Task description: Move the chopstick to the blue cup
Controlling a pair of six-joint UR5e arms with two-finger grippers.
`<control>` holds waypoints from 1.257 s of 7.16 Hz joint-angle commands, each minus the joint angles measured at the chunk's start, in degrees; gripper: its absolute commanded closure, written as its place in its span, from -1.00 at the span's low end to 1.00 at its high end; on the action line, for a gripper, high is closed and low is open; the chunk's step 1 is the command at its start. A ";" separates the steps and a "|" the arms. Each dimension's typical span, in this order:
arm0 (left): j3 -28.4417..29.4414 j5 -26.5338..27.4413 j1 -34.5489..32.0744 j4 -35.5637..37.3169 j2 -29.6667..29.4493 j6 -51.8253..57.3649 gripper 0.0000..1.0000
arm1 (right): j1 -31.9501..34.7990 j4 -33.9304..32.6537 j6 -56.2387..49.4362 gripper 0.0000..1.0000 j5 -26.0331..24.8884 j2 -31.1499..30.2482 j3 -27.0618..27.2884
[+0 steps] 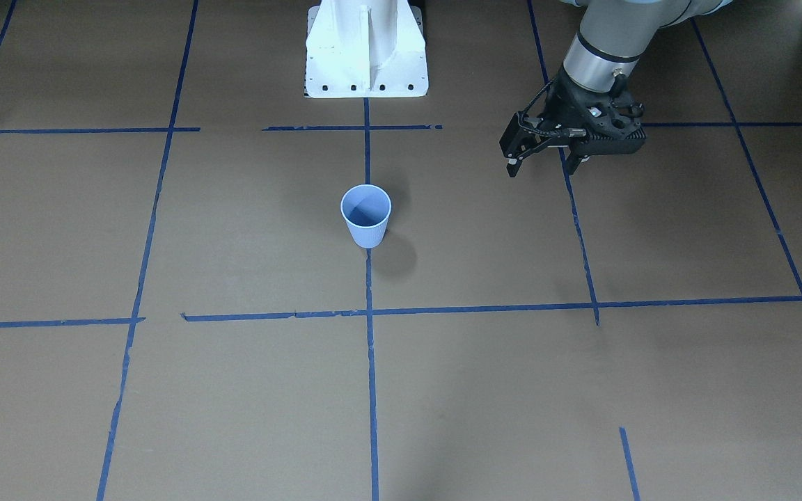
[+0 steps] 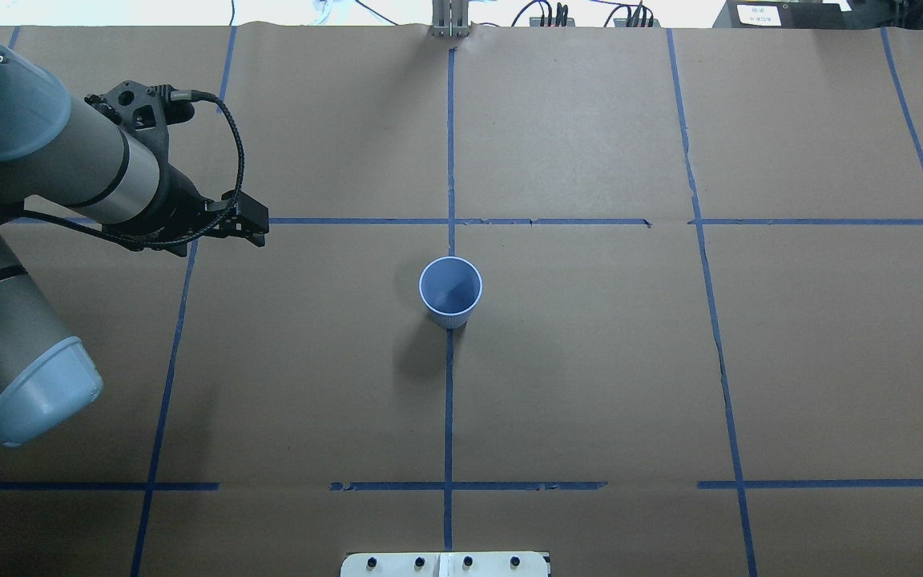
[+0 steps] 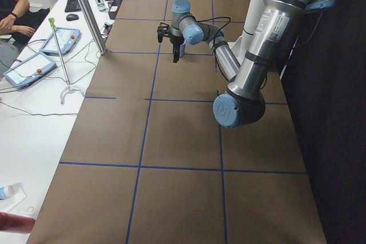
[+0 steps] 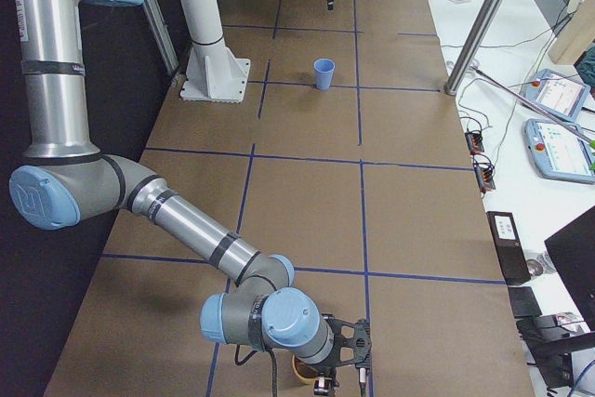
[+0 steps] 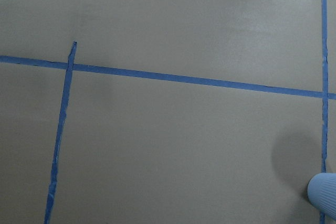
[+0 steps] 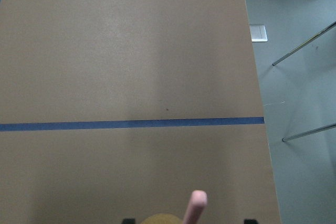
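**Operator:** Overhead exterior first. What are you working on?

**Robot:** A wide table (image 2: pixel 590 385) under brown paper, gridded with blue tape lines (image 2: pixel 449 401). White desks with tablets (image 4: pixel 562 151) flank it, and my white base (image 1: pixel 366 56) stands at its edge.

**Operator:** Your grippers?

**Robot:** My left gripper (image 1: pixel 541 160) hangs above the paper, well apart from the blue cup (image 1: pixel 366 216). Its jaws are spread and hold nothing. My right gripper (image 4: pixel 341 380) is at the far end of the table with its jaws wide.

**Operator:** And the cup and chopstick?

**Robot:** The cup stands upright on the centre tape line. The chopstick (image 6: pixel 197 205) pokes up between my right fingers, beside a tan round container (image 4: pixel 302 371). I am not pinching it.
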 commanded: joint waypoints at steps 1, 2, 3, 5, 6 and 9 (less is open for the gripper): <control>-0.44 0.00 0.00 0.00 0.09 -0.28 -1.00 | -0.05 0.06 0.09 0.71 -0.46 0.01 -0.10; -0.35 0.00 0.00 0.00 0.26 -0.28 -1.00 | -0.05 0.06 0.01 0.94 -0.47 0.01 -0.10; -0.44 0.00 -0.09 0.00 0.26 -0.28 -1.00 | -0.05 0.06 0.09 1.00 -0.47 0.10 -0.01; -0.53 0.00 -0.09 0.00 0.18 -0.28 -1.00 | 0.12 0.06 0.44 1.00 -0.12 0.19 3.13; -0.53 0.00 0.00 0.00 0.18 -0.28 -1.00 | 0.21 -0.02 0.88 1.00 0.58 -0.16 6.63; -0.61 -0.09 0.00 0.00 0.18 -0.28 -1.00 | 5.81 -0.02 0.71 1.00 4.89 -0.96 13.41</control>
